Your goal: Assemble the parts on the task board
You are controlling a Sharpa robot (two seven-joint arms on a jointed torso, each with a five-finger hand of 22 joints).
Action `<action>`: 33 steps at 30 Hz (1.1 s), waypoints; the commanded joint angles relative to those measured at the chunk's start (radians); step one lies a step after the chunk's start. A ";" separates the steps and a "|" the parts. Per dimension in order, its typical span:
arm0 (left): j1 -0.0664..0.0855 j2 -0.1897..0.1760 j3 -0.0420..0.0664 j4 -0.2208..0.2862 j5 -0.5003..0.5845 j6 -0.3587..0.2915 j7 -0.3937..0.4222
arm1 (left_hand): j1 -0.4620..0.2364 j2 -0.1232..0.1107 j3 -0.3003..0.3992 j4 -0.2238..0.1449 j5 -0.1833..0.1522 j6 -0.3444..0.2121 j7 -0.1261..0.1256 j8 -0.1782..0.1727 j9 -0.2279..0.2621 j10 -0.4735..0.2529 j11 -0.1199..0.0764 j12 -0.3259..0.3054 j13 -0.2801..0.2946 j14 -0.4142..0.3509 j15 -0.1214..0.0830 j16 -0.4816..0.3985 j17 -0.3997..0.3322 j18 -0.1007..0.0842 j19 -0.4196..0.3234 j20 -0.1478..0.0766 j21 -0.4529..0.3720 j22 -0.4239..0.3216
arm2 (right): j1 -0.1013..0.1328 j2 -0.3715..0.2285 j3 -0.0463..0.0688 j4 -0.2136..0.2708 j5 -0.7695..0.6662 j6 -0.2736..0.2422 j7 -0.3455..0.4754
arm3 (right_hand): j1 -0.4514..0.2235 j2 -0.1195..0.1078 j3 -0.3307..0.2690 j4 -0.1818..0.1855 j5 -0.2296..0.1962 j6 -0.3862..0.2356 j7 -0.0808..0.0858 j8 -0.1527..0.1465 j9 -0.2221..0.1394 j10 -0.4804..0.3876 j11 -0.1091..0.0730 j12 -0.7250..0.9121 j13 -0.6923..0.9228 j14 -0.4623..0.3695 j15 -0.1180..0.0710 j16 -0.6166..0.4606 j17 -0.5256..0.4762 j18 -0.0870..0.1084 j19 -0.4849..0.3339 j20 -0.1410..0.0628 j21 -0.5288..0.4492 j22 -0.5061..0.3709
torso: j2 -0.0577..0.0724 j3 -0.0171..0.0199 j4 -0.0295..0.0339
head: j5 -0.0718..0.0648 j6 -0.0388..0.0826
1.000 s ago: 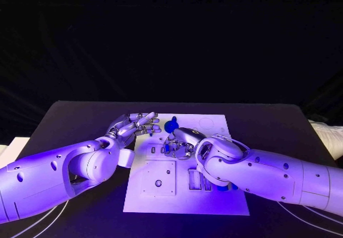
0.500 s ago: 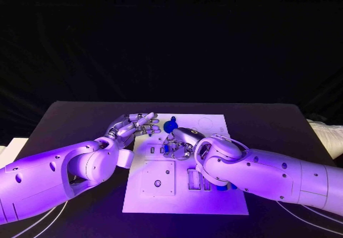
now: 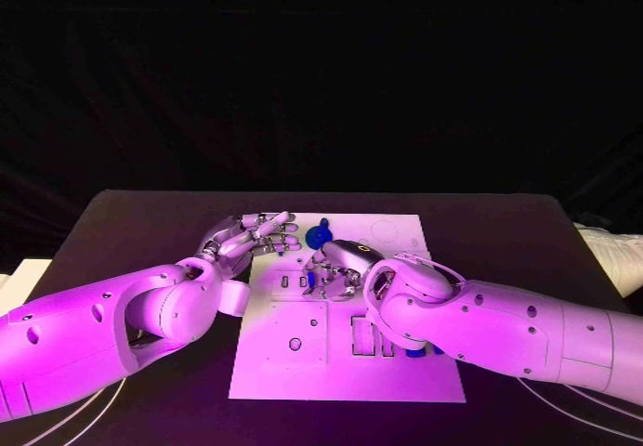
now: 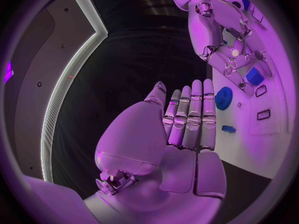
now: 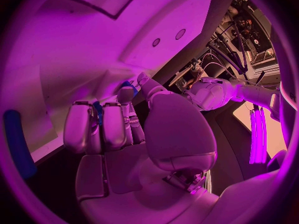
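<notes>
- Step in hand, as judged: seating a part in the task board point(image 3: 402, 372); the right hand point(image 3: 338, 267) is curled down over the board's middle, a small blue part point(image 5: 97, 110) standing on the board by its fingers.
- Left hand point(image 3: 252, 236) hovers at the board's left edge, fingers straight and side by side, holding nothing.
- A round blue part point(image 4: 224, 98) lies on the board near the left hand's fingertips; another blue part point(image 4: 253, 76) sits by the right hand's fingers.
- Next move calls for moving the right hand away, leaving the blue part where it stands; the slot itself is hidden.
</notes>
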 commanded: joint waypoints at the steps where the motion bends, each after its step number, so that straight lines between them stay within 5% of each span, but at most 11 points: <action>1: 0.000 0.001 0.001 0.003 0.002 0.021 0.001 | -0.003 0.001 0.002 0.000 0.004 -0.002 0.005 -0.004 -0.001 -0.001 0.005 -0.005 -0.001 0.004 0.000 -0.004 -0.002 0.012 0.001 0.005 -0.005 -0.002 | -0.003 -0.005 -0.001 0.009 0.006 -0.058 0.018 | 0.012 0.001 -0.012 0.000 -0.002 -0.022 0.006 -0.008 -0.003 0.000 0.006 0.009 0.003 0.040 0.010 -0.006 0.001 -0.002 -0.004 0.004 -0.004 -0.001 | 0.000 0.0002 0.0010 | -0.001 0.002; 8: 0.000 0.001 0.001 0.001 0.002 0.023 -0.001 | -0.004 0.001 0.002 0.001 0.004 -0.002 0.005 -0.004 -0.001 -0.001 0.005 -0.005 -0.002 0.005 0.000 -0.005 -0.002 0.012 0.001 0.005 -0.006 -0.002 | -0.008 -0.017 -0.001 0.028 0.037 -0.140 0.089 | 0.039 0.011 -0.028 0.000 -0.002 -0.069 0.014 -0.012 -0.008 -0.004 0.013 0.011 0.001 0.040 0.016 -0.006 0.002 -0.002 -0.002 0.009 -0.004 0.000 | -0.001 0.0008 0.0000 | 0.002 0.007; 14: 0.000 0.000 0.000 -0.003 0.002 0.024 -0.005 | -0.004 0.001 0.002 0.001 0.004 -0.002 0.005 -0.004 -0.001 -0.001 0.005 -0.005 -0.002 0.005 0.000 -0.005 -0.002 0.012 0.001 0.005 -0.006 -0.002 | -0.009 -0.049 0.001 0.062 0.087 -0.153 0.173 | 0.053 0.022 -0.041 0.002 0.002 -0.111 -0.002 -0.011 -0.012 0.003 0.001 0.019 0.004 0.043 0.009 0.003 0.012 -0.004 0.004 0.006 0.002 0.011 | -0.001 0.0003 0.0027 | 0.001 0.010; 17: 0.000 0.001 0.000 -0.005 0.002 0.022 -0.005 | -0.004 0.001 0.002 0.001 0.004 -0.002 0.005 -0.004 -0.001 -0.001 0.005 -0.005 -0.002 0.005 0.000 -0.005 -0.002 0.012 0.001 0.005 -0.006 -0.002 | -0.005 -0.076 0.005 0.087 0.129 -0.132 0.217 | 0.059 0.028 -0.042 0.001 0.004 -0.112 -0.005 -0.007 -0.011 0.004 -0.002 0.019 0.004 0.043 0.006 0.004 0.014 -0.004 0.005 0.003 0.003 0.013 | 0.000 -0.0001 0.0012 | 0.004 0.013; 21: 0.000 -0.002 0.000 -0.011 -0.004 0.019 -0.006 | 0.002 0.002 0.008 -0.004 0.005 -0.002 0.005 -0.004 -0.001 -0.001 0.005 -0.005 -0.002 0.011 -0.002 -0.006 -0.002 0.013 0.005 0.004 -0.005 -0.003 | 0.025 -0.134 0.012 0.120 0.200 -0.042 0.274 | 0.064 0.036 -0.042 0.001 0.006 -0.110 -0.007 -0.001 -0.009 0.003 -0.004 0.017 0.001 0.044 0.004 0.008 0.018 -0.005 0.007 0.001 0.005 0.017 | -0.001 0.0001 -0.0009 | 0.010 0.014; 24: 0.003 -0.015 0.001 -0.020 -0.070 0.025 -0.027 | 0.025 0.005 0.027 -0.020 0.005 0.003 -0.004 -0.003 -0.001 0.014 -0.007 0.001 -0.002 0.089 -0.024 0.035 0.017 0.015 0.058 -0.014 0.028 0.010 | 0.049 -0.181 0.014 0.146 0.246 0.024 0.309 | 0.071 0.041 -0.047 -0.001 0.012 -0.075 -0.001 0.023 0.000 0.003 0.000 0.017 0.001 0.045 0.005 0.011 0.022 -0.007 0.010 0.001 0.009 0.026 | -0.004 -0.0012 -0.0062 | 0.008 0.015; 29: 0.026 -0.026 0.001 -0.031 -0.200 -0.013 -0.139 | 0.017 -0.002 0.041 -0.004 0.005 0.039 -0.033 0.008 0.005 0.111 -0.052 0.037 0.017 0.259 -0.075 0.229 0.147 0.010 0.195 -0.073 0.159 0.079 | 0.081 -0.261 0.015 0.196 0.325 0.059 0.345 | 0.081 0.054 -0.050 -0.003 0.017 -0.028 0.003 0.053 0.012 0.005 0.002 0.021 0.002 0.045 0.008 0.011 0.023 -0.008 0.011 0.003 0.012 0.031 | -0.012 0.0008 -0.0088 | 0.016 0.014; 32: 0.049 -0.023 0.001 -0.036 -0.300 -0.007 -0.246 | -0.017 -0.022 0.031 0.035 0.004 0.020 -0.025 -0.004 0.000 0.104 -0.049 0.059 0.038 0.230 -0.073 0.473 0.362 0.005 0.200 -0.081 0.250 0.140 | 0.099 -0.313 0.015 0.222 0.421 0.036 0.369 | 0.087 0.070 -0.045 -0.003 0.022 -0.015 0.003 0.062 0.015 0.010 0.002 0.027 0.005 0.045 0.007 0.013 0.025 -0.009 0.014 0.003 0.014 0.036 | -0.018 0.0006 -0.0078 | 0.012 0.015; 33: 0.060 -0.023 0.001 -0.033 -0.368 -0.004 -0.306 | -0.027 -0.025 0.024 0.050 0.003 0.019 -0.032 -0.002 0.001 0.122 -0.054 0.097 0.062 0.272 -0.081 0.699 0.556 0.006 0.215 -0.083 0.302 0.174 | 0.106 -0.339 0.015 0.232 0.485 0.017 0.383 | 0.090 0.073 -0.043 -0.003 0.026 -0.011 0.003 0.065 0.015 0.007 0.001 0.022 0.001 0.045 0.007 0.011 0.023 -0.008 0.013 0.003 0.014 0.034 | -0.020 -0.0001 -0.0088 | 0.011 0.014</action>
